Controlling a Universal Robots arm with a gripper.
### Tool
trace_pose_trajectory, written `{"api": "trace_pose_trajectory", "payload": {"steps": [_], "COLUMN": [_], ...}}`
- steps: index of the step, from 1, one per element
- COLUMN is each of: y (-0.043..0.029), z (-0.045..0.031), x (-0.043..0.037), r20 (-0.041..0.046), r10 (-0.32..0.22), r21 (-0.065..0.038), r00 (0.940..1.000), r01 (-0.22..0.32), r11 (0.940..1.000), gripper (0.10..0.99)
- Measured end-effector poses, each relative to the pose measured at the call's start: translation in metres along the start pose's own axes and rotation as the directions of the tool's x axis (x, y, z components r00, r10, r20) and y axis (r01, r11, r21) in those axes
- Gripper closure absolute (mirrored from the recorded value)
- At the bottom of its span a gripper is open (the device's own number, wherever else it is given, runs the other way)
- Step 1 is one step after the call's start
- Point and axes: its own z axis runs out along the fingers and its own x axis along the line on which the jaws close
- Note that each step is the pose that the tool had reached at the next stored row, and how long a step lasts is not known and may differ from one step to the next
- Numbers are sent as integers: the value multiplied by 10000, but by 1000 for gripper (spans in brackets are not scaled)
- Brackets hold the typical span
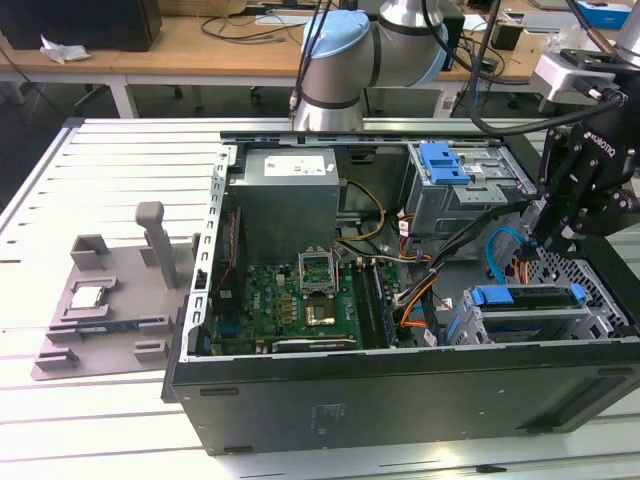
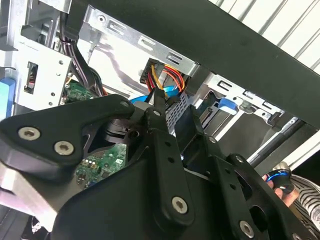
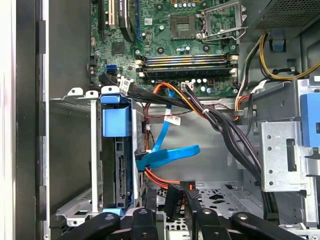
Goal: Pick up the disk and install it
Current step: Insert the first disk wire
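Observation:
The disk [image 1: 528, 298] sits on edge in the lower drive bay at the exterior view's right of the open computer case [image 1: 400, 400], its blue carrier frame along the top. In the first wrist view the disk [image 3: 120, 175] stands in that bay under a blue tab. My gripper [image 1: 540, 245] hangs inside the case just behind the bay. Its fingers [image 3: 172, 202] stand part open at a black cable connector [image 3: 188, 186] with red and orange wires, beside the disk's rear. In the second wrist view the gripper [image 2: 172, 107] reaches up to the connector [image 2: 159, 75].
A blue flat cable [image 3: 167, 155] and a thick black wire bundle [image 3: 225, 130] cross the space near the gripper. An upper drive cage with a blue latch [image 1: 445, 160] stands behind. The motherboard [image 1: 300, 295] lies mid-case. A grey fixture [image 1: 100, 300] holding a chip rests outside the case.

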Motion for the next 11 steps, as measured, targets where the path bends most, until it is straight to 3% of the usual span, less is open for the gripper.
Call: {"api": "trace_pose_trajectory", "payload": {"steps": [4,5,6,11], "y": [0,0,0,2], "z": [1,1,1,2], "x": [0,0,0,-1], "r20": [0,0,-1,-12], "r10": [0,0,0,0], "r21": [0,0,0,-1], "r00": [10000,10000,10000,10000], "r01": [0,0,0,0], "r11": [10000,10000,10000,10000], "gripper": [737,871,918,918]}}
